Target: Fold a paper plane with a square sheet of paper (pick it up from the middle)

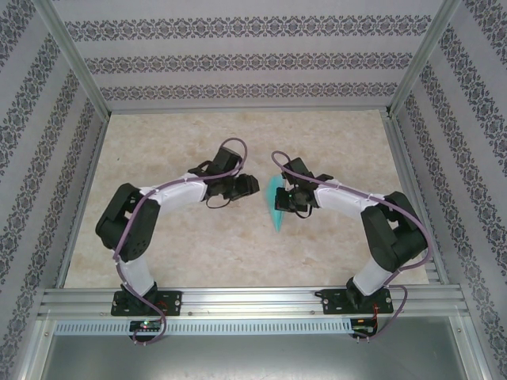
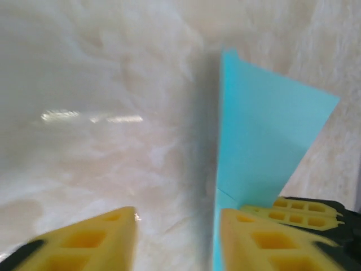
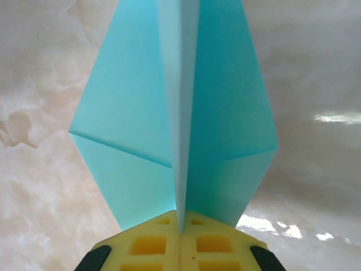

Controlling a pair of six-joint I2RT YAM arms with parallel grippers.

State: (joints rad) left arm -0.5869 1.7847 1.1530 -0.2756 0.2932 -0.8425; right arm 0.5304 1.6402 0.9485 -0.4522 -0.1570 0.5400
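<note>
Top external view puts the left gripper point(image 1: 252, 187) left of centre above the marbled worktop point(image 1: 198, 253), aimed right at the paper plane point(image 1: 276, 204); in the left wrist view its yellow fingers point(image 2: 84, 248) stand apart with nothing between them, so this side is released; the teal paper point(image 2: 265, 141) rises on edge just beside the inner face of the right-hand finger, though the blur makes it hard to tell whether they touch.

The plane sits between the two arms near the middle of the scene, seen from above as a thin upright sliver, probably lifted clear of the worktop; it is already a pointed kite shape with a centre crease and slanting folds on both wings point(image 3: 130, 113).

To the right, the right gripper point(image 1: 287, 198) is clenched on the centre crease at the blunt end point(image 3: 180, 223), with the wings splaying out either side and the nose pointing away.

The step looks like drawing the opened left fingers back from the plane; it would go best with the right pinch kept firm and steady; the left fingers should come away clear of the paper and the crease; not catching it matters, since so thin a sheet would likely buckle or twist out of line.
</note>
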